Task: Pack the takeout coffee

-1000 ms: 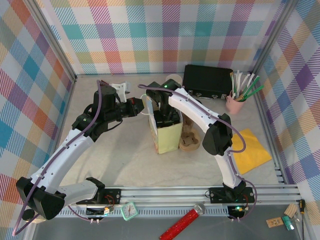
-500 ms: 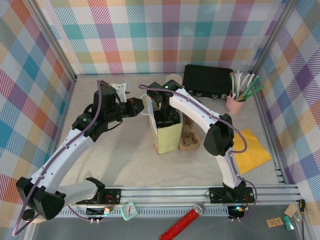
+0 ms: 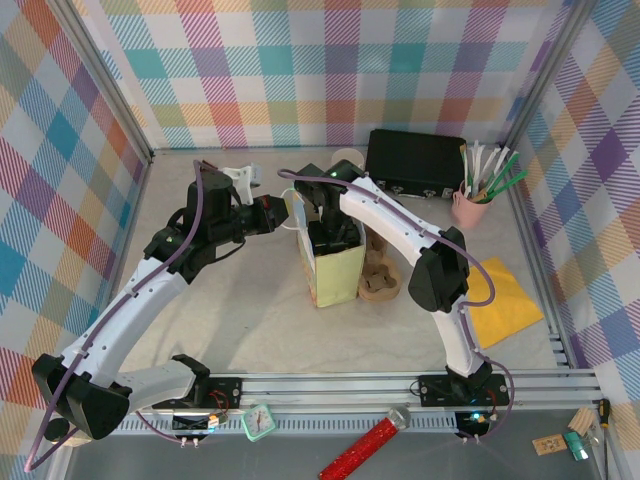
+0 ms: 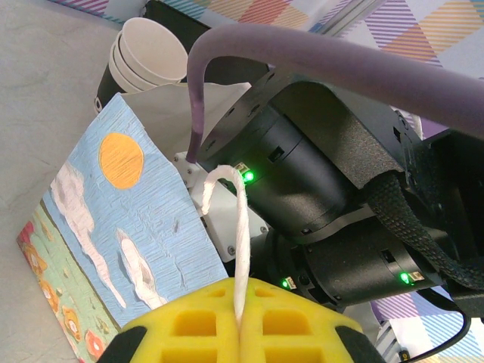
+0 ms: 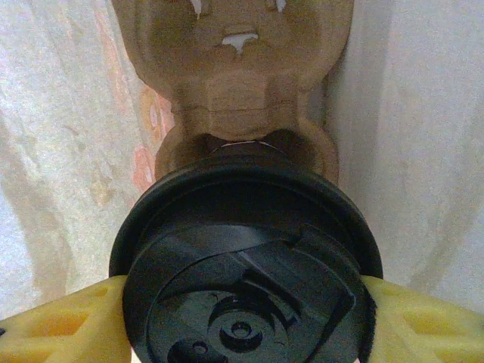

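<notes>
My right claw (image 5: 242, 333) clamps the takeout coffee (image 5: 242, 249) inside the paper bag (image 3: 338, 272); left claw (image 4: 240, 336) pinches its handle (image 4: 240, 227). Not dropped yet.

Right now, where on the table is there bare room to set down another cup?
The widest bare patch of table lies between the paper bag, the left arm and the front rail. A smaller one sits between the pink utensil cup and the yellow napkin. It is crowded behind and right of the bag: cup carrier, black case.
</notes>
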